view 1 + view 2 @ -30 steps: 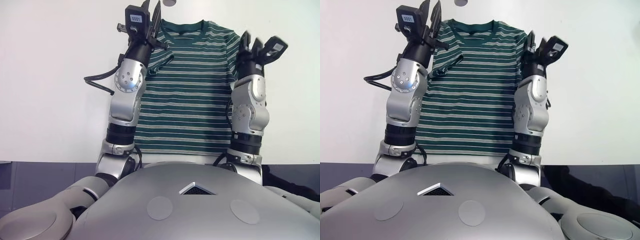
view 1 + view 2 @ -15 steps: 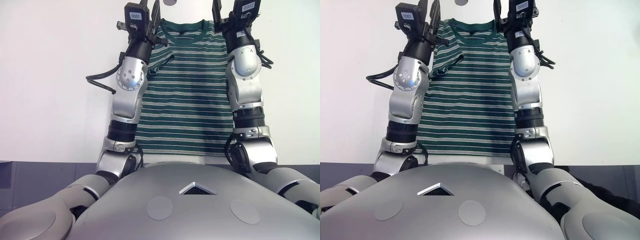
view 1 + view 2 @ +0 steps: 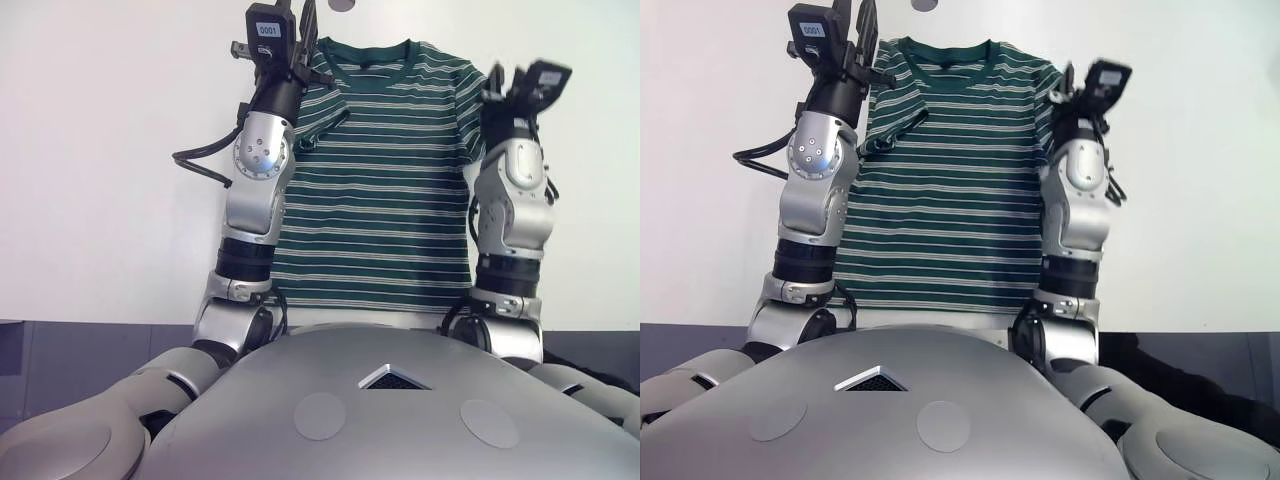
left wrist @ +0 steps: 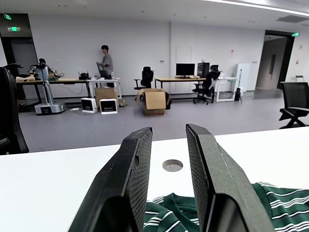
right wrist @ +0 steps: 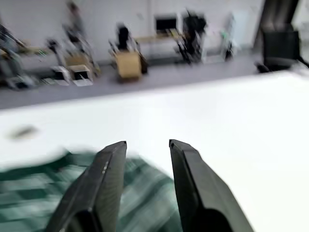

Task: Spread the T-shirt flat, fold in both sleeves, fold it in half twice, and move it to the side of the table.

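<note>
Both arms stretch forward from the body over the white table (image 3: 100,180), one along each side edge of the T-shirt (image 3: 385,190). The shirt, dark green with thin white stripes, lies flat, face up, in the middle of the table, hem nearest the robot and neckline (image 3: 375,50) farthest. A fold of cloth (image 3: 325,125) slants across the chest just beside the left arm.

The left arm runs up the shirt's left edge, and its wrist is raised above the shoulder of the shirt. The left gripper (image 4: 169,133) points away over the far part of the table; its fingers stand a narrow gap apart with nothing between them. A small white tag (image 3: 268,30) with dark digits sits on its housing.

The right arm rises by the shirt's right sleeve. The right gripper (image 5: 147,143) is likewise parted a little and empty, above the sleeve's outer edge. Its housing carries a pale tag (image 3: 1107,73), too blurred to read.

Past the neckline is a round grey hole (image 4: 172,165) in the table. Beyond that is a room with desks, chairs and cardboard boxes (image 4: 154,100), and a lit green sign (image 4: 14,29) high on the wall.
</note>
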Robot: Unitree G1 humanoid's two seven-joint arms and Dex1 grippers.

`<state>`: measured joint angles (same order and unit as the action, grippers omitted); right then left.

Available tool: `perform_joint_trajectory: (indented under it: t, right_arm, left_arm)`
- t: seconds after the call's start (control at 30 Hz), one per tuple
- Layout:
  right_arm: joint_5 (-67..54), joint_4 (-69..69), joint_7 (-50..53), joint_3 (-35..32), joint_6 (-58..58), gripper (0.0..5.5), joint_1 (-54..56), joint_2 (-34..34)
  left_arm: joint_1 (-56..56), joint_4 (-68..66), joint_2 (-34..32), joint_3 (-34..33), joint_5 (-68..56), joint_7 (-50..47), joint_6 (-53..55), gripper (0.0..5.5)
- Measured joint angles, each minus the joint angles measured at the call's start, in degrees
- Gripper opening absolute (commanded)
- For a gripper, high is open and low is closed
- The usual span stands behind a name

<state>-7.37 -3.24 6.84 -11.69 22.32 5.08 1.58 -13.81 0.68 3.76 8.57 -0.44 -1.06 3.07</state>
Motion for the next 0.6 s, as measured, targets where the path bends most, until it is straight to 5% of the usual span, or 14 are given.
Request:
perform_joint_trajectory:
  t: [0.33,0.6]
  right_arm:
    - [-4.2,0.3,1.1,-3.7,8.1,1.65,-1.1,-2.3]
    - [-4.2,0.4,1.1,-3.3,8.0,0.07,-1.0,-2.9]
  left_arm:
    - [0.2,0.4,0.0,0.2,0.0,0.3,0.0,1.29]
    - [0.3,0.4,0.0,0.2,0.0,0.3,0.0,1.29]
